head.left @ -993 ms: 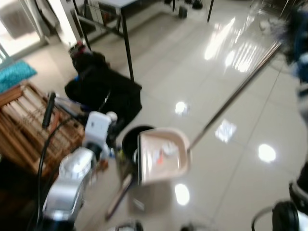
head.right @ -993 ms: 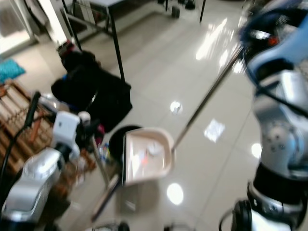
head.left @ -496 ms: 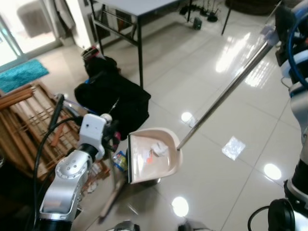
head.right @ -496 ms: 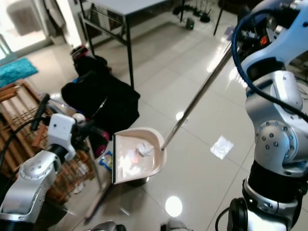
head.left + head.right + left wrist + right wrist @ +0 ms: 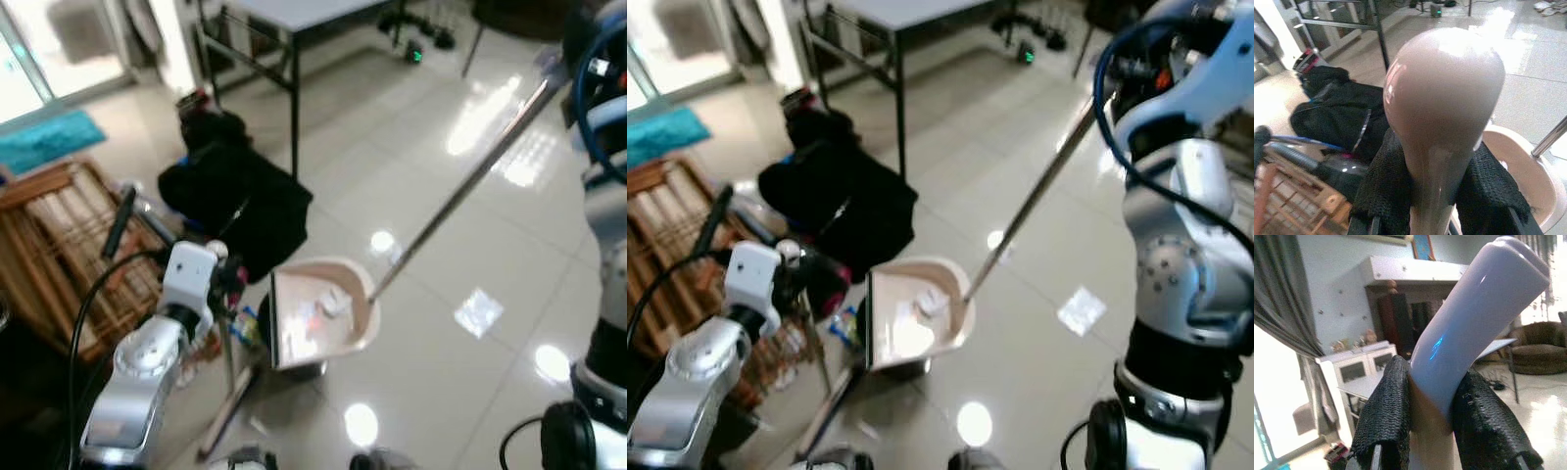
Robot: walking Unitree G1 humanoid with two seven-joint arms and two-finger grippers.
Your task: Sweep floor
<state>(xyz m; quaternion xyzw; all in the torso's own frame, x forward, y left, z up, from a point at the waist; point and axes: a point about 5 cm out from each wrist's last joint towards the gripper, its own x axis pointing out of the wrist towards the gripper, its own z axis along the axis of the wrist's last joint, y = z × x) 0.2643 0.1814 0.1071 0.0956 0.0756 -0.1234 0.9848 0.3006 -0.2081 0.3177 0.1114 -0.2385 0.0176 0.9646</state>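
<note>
Beige dustpan [image 5: 323, 318] is hanging tilted over the black bin [image 5: 294, 367], right gripper [image 5: 1427, 431] clamping its long handle [image 5: 470, 181] to tip out debris; left gripper [image 5: 1435, 196] is gripping the broom handle [image 5: 1442, 112] beside the bin.

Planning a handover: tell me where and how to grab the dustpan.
Take the dustpan by its long metal pole, mid-length, from the open floor side. The pan tilts and holds scraps; the right tool already clamps the pole's top, so grip lower.

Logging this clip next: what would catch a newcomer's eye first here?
A beige dustpan holding scraps of litter hangs tilted at the centre above a dark bin, on a long metal pole running up to the right arm. The left pincer is clamped on a brown broom handle. A black bag lies on the glossy tiled floor.
</note>
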